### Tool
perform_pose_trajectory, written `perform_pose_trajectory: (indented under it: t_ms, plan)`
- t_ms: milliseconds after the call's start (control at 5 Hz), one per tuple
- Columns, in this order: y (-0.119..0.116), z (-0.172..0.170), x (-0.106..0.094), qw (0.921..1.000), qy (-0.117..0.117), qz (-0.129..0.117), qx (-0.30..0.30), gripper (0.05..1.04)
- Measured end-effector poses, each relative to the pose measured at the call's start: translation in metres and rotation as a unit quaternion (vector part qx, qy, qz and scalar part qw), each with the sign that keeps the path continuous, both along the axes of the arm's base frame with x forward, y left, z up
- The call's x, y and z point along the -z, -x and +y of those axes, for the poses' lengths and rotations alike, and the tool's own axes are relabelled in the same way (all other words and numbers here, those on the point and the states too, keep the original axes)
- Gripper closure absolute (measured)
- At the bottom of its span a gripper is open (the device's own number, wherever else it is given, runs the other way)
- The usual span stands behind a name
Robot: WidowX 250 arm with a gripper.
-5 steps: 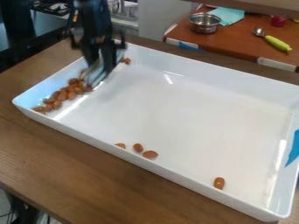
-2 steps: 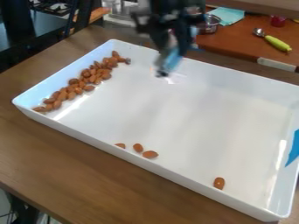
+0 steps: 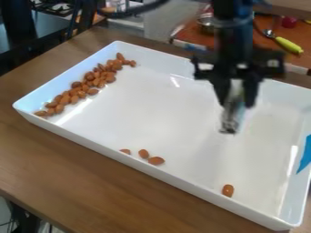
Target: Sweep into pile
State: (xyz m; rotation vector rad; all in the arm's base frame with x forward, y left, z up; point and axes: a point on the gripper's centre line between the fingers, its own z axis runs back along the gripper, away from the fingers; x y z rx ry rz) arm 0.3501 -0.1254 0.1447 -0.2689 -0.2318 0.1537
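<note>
**Brown oval almonds [image 3: 84, 87] lie banded along the left side of a white rectangular tray [image 3: 152, 109], with four outside the band**

The shallow tray rests at a slant on a brown wooden worktop [image 3: 79, 170]. The band of almonds runs along the tray's left wall, from near the far left corner to near the close left corner, many of them touching. Beside the near wall are three more almonds, the leftmost partly hidden by the rim. The fourth lies well apart from them, farther right, also near that wall.

The black two-finger hand [image 3: 238, 101] hangs over the right half of the tray, clamped on a narrow pale tool [image 3: 231, 120] with a darker lower end. I cannot tell whether the tool touches the tray floor. A blue patch [image 3: 305, 155] marks the tray's right wall.

On a reddish-brown table [image 3: 262, 44] behind are a metal pot [image 3: 205, 22], partly hidden by the arm, a spoon with a yellow-green handle [image 3: 288, 44] and a small red object [image 3: 289, 22].
</note>
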Motion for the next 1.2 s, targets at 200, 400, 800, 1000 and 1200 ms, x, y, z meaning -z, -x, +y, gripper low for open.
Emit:
perform_pose_trajectory:
  t_ms: [200,400,800,1000,1200]
  plan:
    - [0.005,-0.018,0.002,0.9998,0.003,0.0,-0.017,0.705]
    - [0.009,-0.029,0.005,0.9997,-0.003,-0.002,-0.026,0.705]
    - [0.028,-0.037,0.046,0.999,-0.042,-0.003,-0.014,0.705]
    - [0.032,-0.038,0.058,0.9985,-0.051,-0.011,-0.018,0.705]
    - [0.032,-0.036,0.062,0.9981,-0.053,-0.022,-0.023,0.705]
